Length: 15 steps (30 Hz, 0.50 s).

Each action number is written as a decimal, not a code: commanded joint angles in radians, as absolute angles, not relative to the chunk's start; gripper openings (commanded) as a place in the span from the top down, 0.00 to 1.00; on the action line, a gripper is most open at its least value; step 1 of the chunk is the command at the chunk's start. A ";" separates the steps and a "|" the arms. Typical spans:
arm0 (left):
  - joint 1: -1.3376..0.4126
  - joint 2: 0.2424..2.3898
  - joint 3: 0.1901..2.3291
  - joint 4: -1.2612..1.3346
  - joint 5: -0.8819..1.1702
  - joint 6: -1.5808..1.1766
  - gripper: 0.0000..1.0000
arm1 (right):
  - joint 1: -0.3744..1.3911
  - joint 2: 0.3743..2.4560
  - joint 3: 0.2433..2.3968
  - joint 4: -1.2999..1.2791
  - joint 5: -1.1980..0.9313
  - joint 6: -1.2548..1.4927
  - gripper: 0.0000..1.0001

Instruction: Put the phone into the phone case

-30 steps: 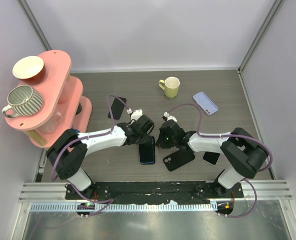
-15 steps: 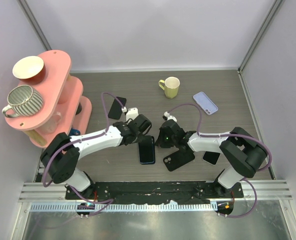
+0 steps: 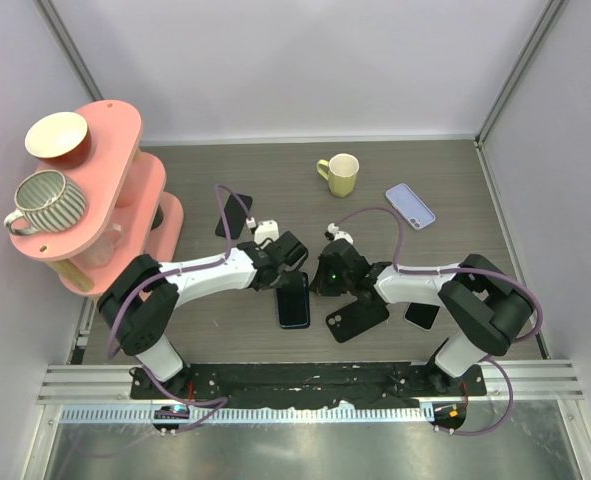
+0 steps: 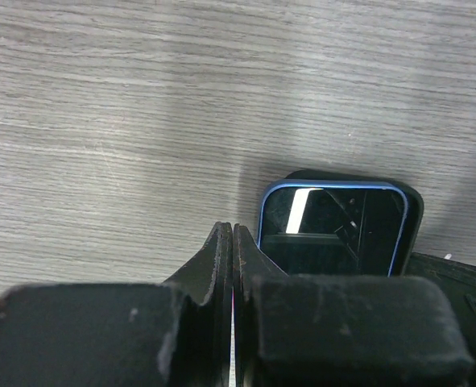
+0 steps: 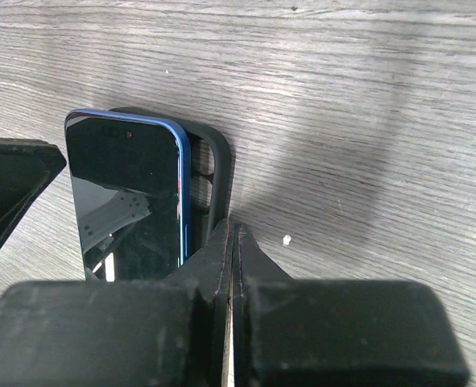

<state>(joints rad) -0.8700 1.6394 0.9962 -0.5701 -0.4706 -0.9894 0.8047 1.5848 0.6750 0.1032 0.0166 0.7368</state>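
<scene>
My left gripper (image 4: 232,235) has its jaws pressed together on nothing, with the tips just beside one long edge of the phone (image 4: 332,230). My right gripper (image 5: 232,234) is likewise closed and empty, on the phone's opposite side. Its tips sit at the rim of the phone case (image 5: 215,173); I cannot tell whether they touch it. The phone, blue-edged and screen up, lies on the black phone case, whose rim shows past one side and one end. I cannot tell whether it is fully seated. A second black case (image 3: 356,317) lies just beside the phone on my right arm's side. A yellow mug (image 3: 341,174) stands well beyond the phone, toward the back wall.
</scene>
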 commanded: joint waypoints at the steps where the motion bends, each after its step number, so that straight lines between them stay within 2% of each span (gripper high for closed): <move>1: -0.865 1.621 0.979 -0.473 -0.460 -1.002 1.00 | 0.804 1.612 0.680 0.097 0.041 0.736 0.99; 4: -0.865 1.615 0.944 -0.370 -0.414 -1.011 1.00 | 0.804 1.617 0.678 0.103 0.034 0.736 0.99; 15: -0.865 1.605 0.930 -0.338 -0.393 -1.035 1.00 | 0.804 1.620 0.681 0.106 0.035 0.735 0.99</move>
